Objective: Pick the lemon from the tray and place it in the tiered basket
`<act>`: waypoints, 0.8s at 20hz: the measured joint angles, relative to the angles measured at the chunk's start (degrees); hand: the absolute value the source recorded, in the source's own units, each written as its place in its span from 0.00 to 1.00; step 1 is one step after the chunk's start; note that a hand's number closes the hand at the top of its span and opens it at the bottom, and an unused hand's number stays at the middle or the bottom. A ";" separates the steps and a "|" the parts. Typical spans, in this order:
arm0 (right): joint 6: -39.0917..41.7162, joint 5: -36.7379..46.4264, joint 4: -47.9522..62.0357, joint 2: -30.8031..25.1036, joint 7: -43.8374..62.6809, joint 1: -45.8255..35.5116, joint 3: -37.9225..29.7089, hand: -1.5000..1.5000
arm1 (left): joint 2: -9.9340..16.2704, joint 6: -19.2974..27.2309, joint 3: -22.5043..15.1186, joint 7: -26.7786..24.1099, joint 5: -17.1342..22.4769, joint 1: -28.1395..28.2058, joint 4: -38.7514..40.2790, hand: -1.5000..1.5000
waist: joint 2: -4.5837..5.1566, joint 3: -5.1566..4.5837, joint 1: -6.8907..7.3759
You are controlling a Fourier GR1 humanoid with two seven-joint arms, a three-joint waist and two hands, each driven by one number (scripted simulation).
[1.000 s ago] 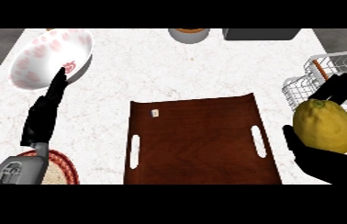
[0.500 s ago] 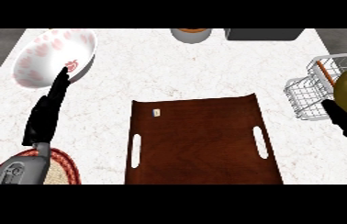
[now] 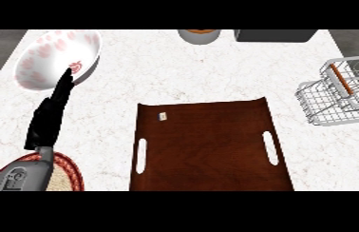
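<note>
Gone from the right edge is the right hand, and the lemon it held cannot be seen now; one left hand stays at the left, fingers straight and together, tips on the bowl's rim. One white counter fills the frame; one brown tray lies low in the middle; one white bowl with pink spots sits upper left; one wire tiered basket stands at the right edge; one woven mat shows lower left; one dark box and one small pot sit along the top.
</note>
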 measured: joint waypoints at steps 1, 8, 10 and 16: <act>-0.94 0.88 2.92 -0.36 -2.39 -0.23 -0.52 1.00 | 0.06 -0.18 0.27 -0.29 0.01 -0.08 0.33 0.50 | 0.01 0.00 0.03; -1.32 2.05 17.00 -1.90 -15.82 -3.44 -3.15 1.00 | -0.41 -1.17 1.51 -1.29 -0.42 0.33 1.11 0.50 | -0.09 -0.01 -0.03; -1.33 1.69 19.57 -1.52 -19.19 -3.00 -3.78 1.00 | -0.81 -1.17 1.56 -1.13 -0.76 0.15 1.10 0.50 | -0.12 -0.01 -0.13; -0.79 0.70 28.53 0.71 -26.11 -3.83 -4.59 1.00 | -1.57 -1.28 2.20 -2.37 -1.57 -0.05 2.40 0.50 | -0.10 -0.01 -0.13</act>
